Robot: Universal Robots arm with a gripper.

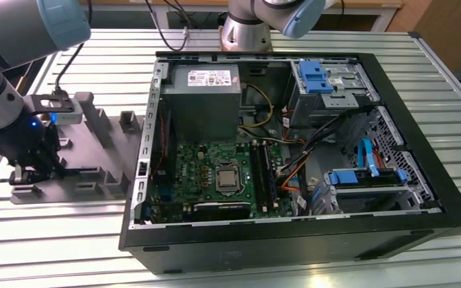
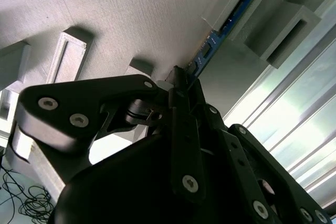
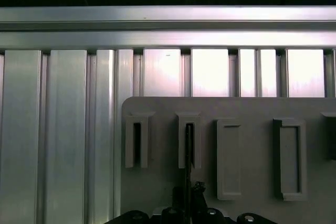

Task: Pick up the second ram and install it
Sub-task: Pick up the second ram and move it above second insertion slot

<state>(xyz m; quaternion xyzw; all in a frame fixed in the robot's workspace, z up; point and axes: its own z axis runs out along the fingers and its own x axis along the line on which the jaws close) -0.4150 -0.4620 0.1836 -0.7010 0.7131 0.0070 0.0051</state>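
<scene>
Second wrist view, gripper (image 2: pixel 181 75) closed tight on one end of the ram stick (image 2: pixel 227 23), its far end held in a slotted block of the grey tray (image 2: pixel 131 14), tray set beside the open computer case (image 1: pixel 295 247).

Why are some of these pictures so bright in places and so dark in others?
In the first wrist view the table slats glare nearly white, while the strip beyond them is black. In the second wrist view the gripper, close to the lens, is a dark silhouette and the slats wash out. The exterior view is evenly lit.
</scene>
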